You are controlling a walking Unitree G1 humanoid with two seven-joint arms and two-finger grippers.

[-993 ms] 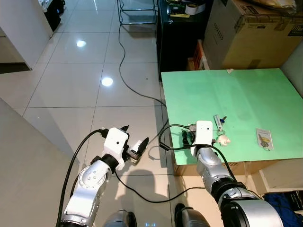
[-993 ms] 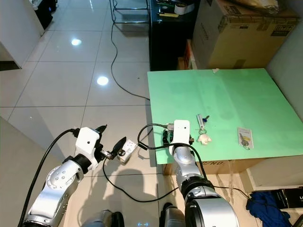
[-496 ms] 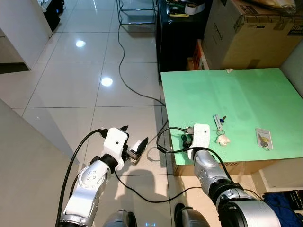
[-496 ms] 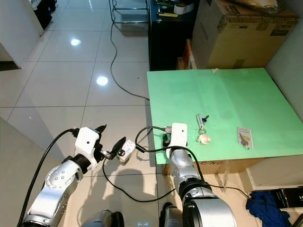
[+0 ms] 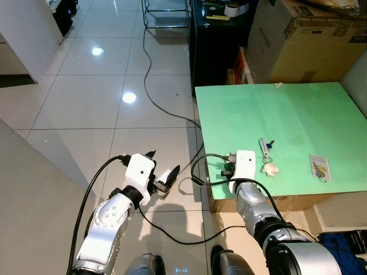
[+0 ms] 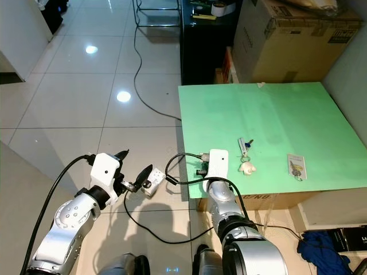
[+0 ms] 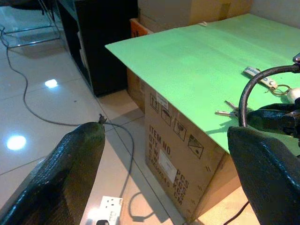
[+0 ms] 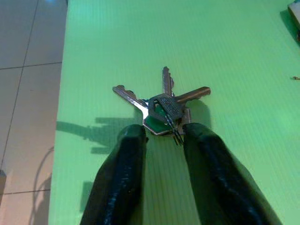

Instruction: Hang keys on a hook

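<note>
A bunch of silver keys (image 8: 161, 105) with a green tag lies flat on the green table (image 5: 298, 114), close to its near left corner. My right gripper (image 8: 164, 136) is low over the table. Its two black fingers (image 8: 129, 154) stand slightly apart, and the key ring sits just between the tips. From the head the same gripper (image 5: 228, 169) shows under its white wrist box. My left gripper (image 5: 163, 166) hangs open over the floor to the left of the table, with nothing in it.
Further right on the table lie a blue-tagged key with a white charm (image 5: 266, 160) and a key on a card (image 5: 320, 167). A white socket (image 6: 153, 182) and black cables lie on the tiled floor. A big cardboard box (image 5: 304, 40) and a black cabinet (image 5: 215, 46) stand behind.
My right wrist has shifted slightly along the table's near edge and its cable loop has changed shape. The left arm has stayed where it was.
</note>
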